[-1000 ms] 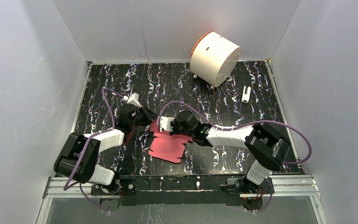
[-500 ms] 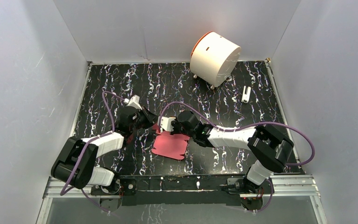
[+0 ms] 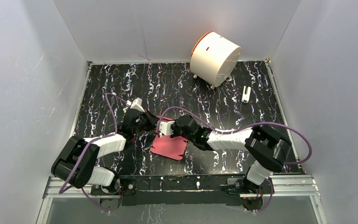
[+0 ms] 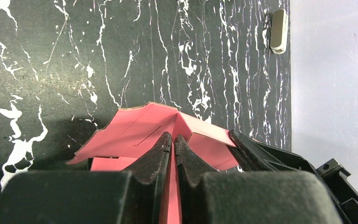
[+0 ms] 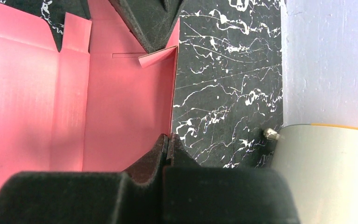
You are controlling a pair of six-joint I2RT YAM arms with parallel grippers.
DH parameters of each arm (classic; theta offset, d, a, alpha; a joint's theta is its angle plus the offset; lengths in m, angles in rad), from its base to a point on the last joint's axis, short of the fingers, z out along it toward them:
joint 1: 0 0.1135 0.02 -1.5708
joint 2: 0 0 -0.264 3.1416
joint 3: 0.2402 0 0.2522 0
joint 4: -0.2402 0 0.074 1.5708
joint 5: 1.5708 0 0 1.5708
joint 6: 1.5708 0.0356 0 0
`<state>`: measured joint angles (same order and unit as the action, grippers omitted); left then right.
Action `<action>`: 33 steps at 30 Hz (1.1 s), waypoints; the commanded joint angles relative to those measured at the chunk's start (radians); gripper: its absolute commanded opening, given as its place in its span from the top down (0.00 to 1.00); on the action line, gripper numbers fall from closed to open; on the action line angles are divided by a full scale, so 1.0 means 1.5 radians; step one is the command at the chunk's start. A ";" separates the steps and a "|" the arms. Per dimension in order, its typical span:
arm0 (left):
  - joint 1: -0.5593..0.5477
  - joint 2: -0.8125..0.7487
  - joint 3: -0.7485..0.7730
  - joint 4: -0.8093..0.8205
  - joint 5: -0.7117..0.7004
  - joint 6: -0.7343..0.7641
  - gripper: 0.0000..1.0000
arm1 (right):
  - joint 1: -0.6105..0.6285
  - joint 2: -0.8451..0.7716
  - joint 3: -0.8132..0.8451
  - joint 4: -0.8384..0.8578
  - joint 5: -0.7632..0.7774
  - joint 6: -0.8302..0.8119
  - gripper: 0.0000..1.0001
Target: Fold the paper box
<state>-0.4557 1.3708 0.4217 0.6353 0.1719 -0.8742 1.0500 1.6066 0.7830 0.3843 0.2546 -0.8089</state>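
The paper box [image 3: 169, 147] is a pink-red die-cut sheet lying partly folded on the black marbled table, between the two arms. In the left wrist view a raised panel of the paper box [image 4: 135, 128] runs up between the fingers of my left gripper [image 4: 173, 138], which is shut on it. My right gripper [image 5: 168, 138] is shut on the upright right edge of the paper box [image 5: 116, 107]. From above, the left gripper [image 3: 150, 122] and right gripper [image 3: 166, 128] meet at the sheet's far end, almost touching. The far corner is hidden under them.
A large white cylinder with an orange rim [image 3: 214, 57] lies on its side at the back right of the table. A small white object [image 3: 245, 94] sits near the right edge. White walls close in the left, back and right.
Both grippers have come closer together over the sheet's far end. The left one moved right and slightly toward its base. The sheet's far part has lifted and its flat area has shrunk.
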 commanded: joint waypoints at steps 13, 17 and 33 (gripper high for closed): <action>-0.007 -0.101 -0.022 -0.085 -0.065 0.067 0.89 | 0.039 0.013 -0.029 0.056 0.046 -0.125 0.99; -0.006 -0.144 -0.033 -0.146 -0.101 0.066 0.87 | 0.044 0.022 -0.029 0.057 0.058 -0.152 0.99; -0.004 -0.133 -0.077 -0.177 -0.081 0.036 0.68 | 0.055 0.015 -0.024 0.040 0.050 -0.178 0.99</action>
<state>-0.4614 1.1408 0.3054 0.3325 0.0196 -0.8051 1.1213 1.6325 0.7540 0.4564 0.3386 -1.0546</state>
